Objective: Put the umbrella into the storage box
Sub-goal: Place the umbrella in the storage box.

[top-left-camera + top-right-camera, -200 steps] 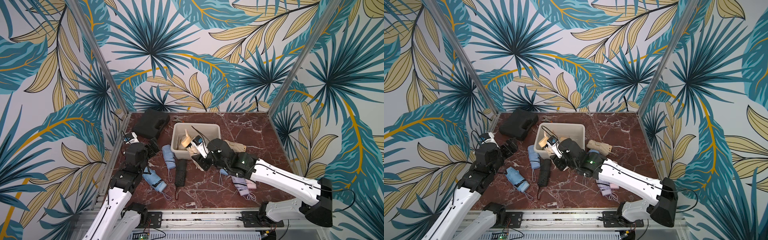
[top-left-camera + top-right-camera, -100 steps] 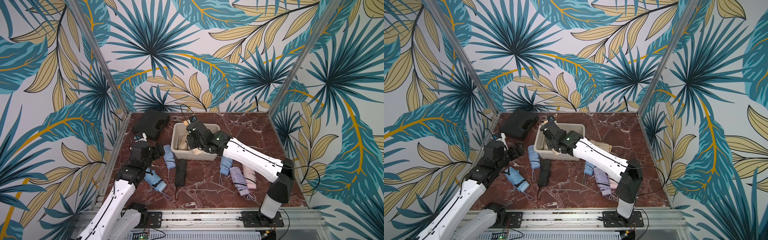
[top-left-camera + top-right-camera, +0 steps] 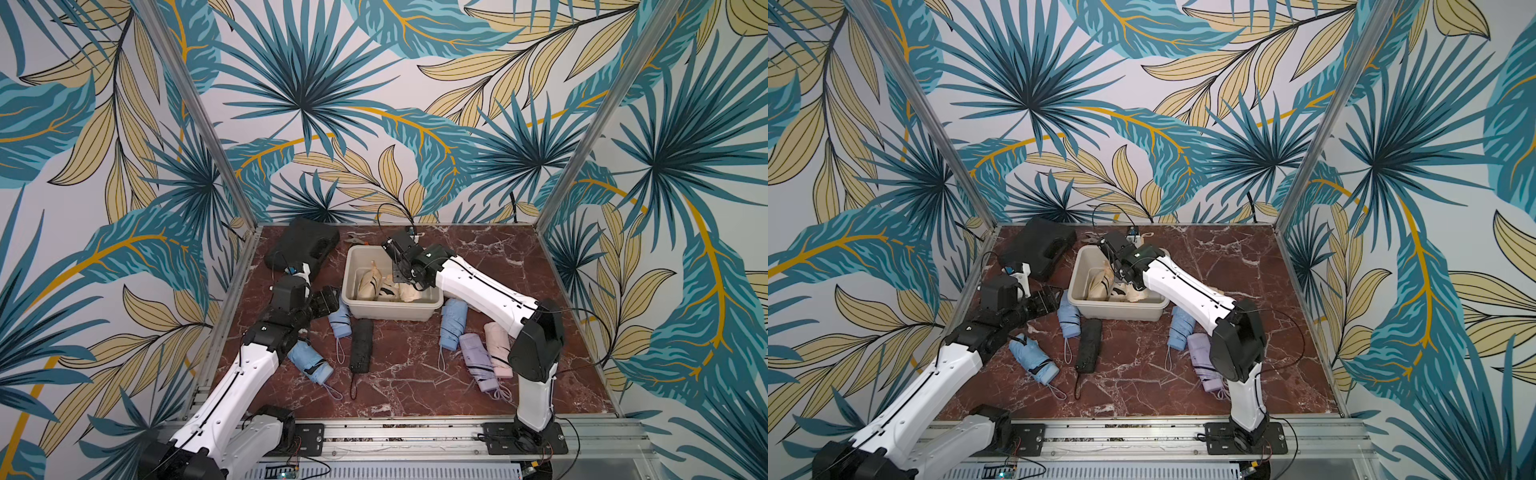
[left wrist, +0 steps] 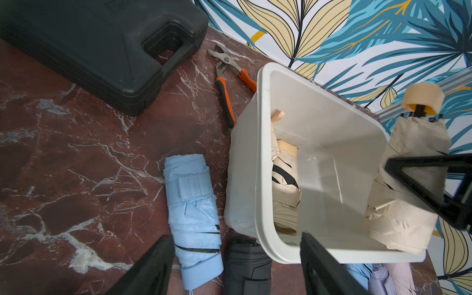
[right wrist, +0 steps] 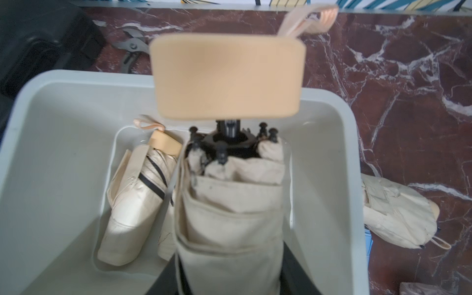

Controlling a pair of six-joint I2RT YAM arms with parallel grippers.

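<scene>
Right jaws are clamped on a folded cream umbrella [image 5: 229, 217]. They hold it over the right half of the storage box [image 5: 63, 76], with its tan handle pointing toward the box's back wall. I cannot tell whether its lower end sits below the rim. A second cream umbrella [image 5: 135, 204] lies inside the box toward the left, and a third [image 5: 398, 214] lies on the counter [image 3: 415, 374] just beside the box's right wall.

Left jaws stand apart and empty near the box's front left corner. In the left wrist view the end of a light blue umbrella [image 4: 194, 209] shows between them. A black umbrella [image 3: 360, 345] lies in front of the box. A black case [image 3: 301, 249] and pliers [image 4: 227, 84] sit behind it.
</scene>
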